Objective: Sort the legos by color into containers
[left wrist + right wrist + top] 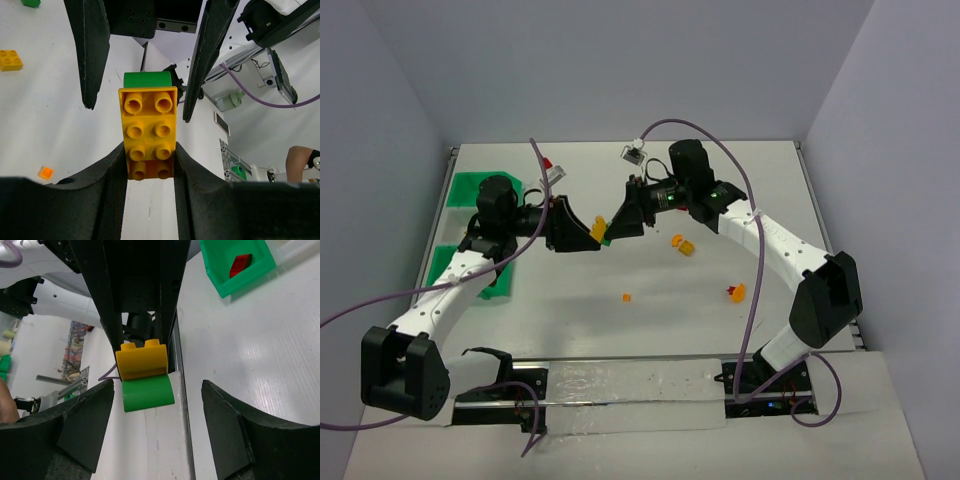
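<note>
Our left gripper (150,152) pinches the long yellow plastic brick (150,132), held up over the white table (620,330). A small green plastic brick (146,79) is stuck on its far end. Our right gripper (157,387) stands wide around the green one, not touching. Next, we think, it must squeeze and pull.

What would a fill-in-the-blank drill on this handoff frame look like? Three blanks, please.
1. The left gripper holds the yellow brick; a ____ brick is stuck on its far end.
2. That stuck-on brick sits between the right gripper's fingers, which stand ____ and do not touch it.
3. In the right wrist view, the red brick lies in a bin coloured ____.

Missing words: green; open; green.
</note>
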Robot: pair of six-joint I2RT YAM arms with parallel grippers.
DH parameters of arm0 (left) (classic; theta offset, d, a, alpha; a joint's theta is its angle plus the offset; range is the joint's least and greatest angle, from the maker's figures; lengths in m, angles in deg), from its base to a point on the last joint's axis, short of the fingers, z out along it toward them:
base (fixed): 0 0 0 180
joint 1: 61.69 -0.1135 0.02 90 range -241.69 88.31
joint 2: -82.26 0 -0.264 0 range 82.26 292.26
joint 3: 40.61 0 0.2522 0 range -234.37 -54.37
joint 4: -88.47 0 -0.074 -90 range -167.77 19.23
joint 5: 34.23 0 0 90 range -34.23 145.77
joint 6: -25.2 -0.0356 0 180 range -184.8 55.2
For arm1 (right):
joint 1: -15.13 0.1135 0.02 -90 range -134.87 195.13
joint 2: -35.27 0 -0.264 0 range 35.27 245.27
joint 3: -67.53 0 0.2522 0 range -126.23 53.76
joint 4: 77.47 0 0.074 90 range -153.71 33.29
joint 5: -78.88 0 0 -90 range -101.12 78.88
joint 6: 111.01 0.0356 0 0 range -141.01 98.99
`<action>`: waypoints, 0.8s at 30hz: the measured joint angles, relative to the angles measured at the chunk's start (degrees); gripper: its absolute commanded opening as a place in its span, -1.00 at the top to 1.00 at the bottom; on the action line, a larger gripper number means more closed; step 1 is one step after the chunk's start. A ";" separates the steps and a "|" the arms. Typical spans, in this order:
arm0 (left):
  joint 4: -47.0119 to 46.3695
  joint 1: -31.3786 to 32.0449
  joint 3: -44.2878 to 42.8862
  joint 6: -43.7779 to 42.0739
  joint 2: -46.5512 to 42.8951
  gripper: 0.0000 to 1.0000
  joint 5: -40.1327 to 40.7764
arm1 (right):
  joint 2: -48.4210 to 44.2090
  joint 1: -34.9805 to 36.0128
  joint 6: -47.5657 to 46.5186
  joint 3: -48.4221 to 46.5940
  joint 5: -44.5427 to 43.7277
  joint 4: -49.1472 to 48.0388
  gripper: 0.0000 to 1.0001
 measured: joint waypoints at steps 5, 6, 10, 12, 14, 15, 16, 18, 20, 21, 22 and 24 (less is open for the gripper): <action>0.71 0.44 0.00 -0.28 0.00 1.00 -0.27 | 0.01 0.66 0.91 -0.11 0.00 -1.90 0.06; 0.90 0.43 0.00 -0.39 0.00 1.00 -0.21 | 0.01 0.75 0.99 -0.11 0.13 -2.01 0.15; 1.03 0.17 0.00 -1.03 0.00 1.00 -0.52 | 0.01 0.91 0.50 -0.11 1.01 -1.75 0.66; 0.89 -0.13 0.06 -0.99 0.00 1.00 -0.53 | -0.01 0.93 0.13 -0.11 1.01 -1.51 0.98; -0.32 -0.96 0.42 -0.14 0.00 1.00 -0.52 | -0.01 0.94 -0.50 -0.11 0.62 -1.12 1.00; -1.19 -1.49 0.71 0.39 0.00 1.00 -0.55 | 0.00 1.01 -0.86 -0.16 0.10 -0.93 1.00; -2.14 -2.02 1.07 1.01 0.00 1.00 -0.59 | 0.01 1.11 -1.33 -0.27 -0.41 -0.62 1.00; -3.55 -3.88 1.42 3.04 0.00 1.00 -0.10 | -0.08 1.25 -3.21 -0.42 -0.59 1.60 1.00; -4.95 -6.86 1.42 4.78 0.01 1.00 0.77 | -0.10 1.31 -5.10 -0.42 -0.63 4.18 1.00; -5.74 -8.20 1.42 5.51 0.01 1.00 1.13 | -0.10 1.31 -5.96 -0.42 -0.67 5.49 1.00; -6.38 -9.19 1.42 6.14 0.00 1.00 1.42 | -0.10 1.31 -6.72 -0.42 -0.68 6.67 1.00; -7.32 -10.40 1.42 7.14 -0.01 1.00 1.63 | -0.10 1.31 -8.02 -0.42 -0.73 8.31 1.00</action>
